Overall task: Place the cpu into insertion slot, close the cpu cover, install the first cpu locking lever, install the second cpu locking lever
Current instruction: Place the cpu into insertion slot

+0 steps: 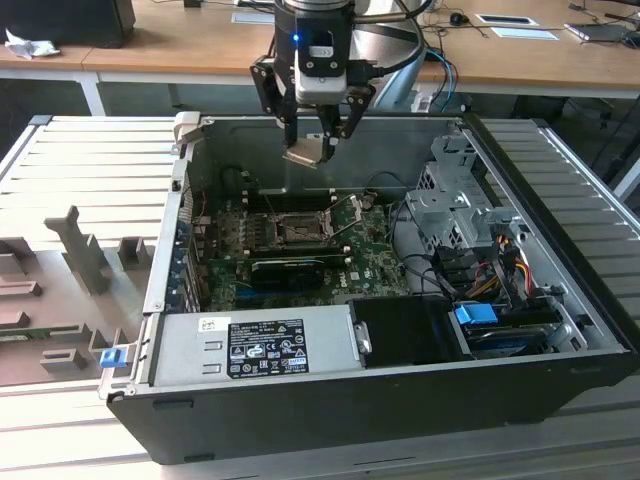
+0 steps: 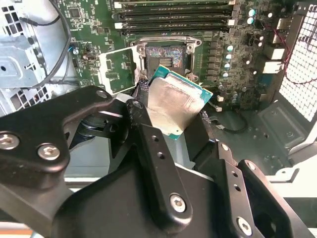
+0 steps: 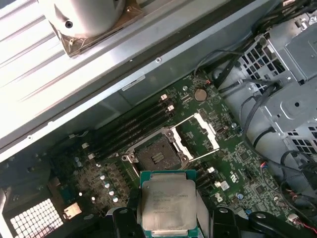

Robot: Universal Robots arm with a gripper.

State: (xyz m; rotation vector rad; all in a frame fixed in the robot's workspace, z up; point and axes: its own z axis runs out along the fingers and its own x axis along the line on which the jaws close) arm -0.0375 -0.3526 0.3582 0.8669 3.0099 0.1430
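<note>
Cpu (image 1: 303,155), one: clamped between my pincer (image 1: 313,148) fingers, held above one empty insertion slot (image 3: 156,157); one cpu cover (image 3: 208,131), raised open.

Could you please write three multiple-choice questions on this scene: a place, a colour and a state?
1. The cpu cover by the insertion slot is: A closed; B lever-locked; C swung open.
2. The cpu is: A in the slot; B in the end effector, above the case; C on the desk.
3. The motherboard is: A green; B red; C white.
Answers: C, the slot lies uncovered; B, the end effector grips the chip over the case; A, the board shows green.
</note>
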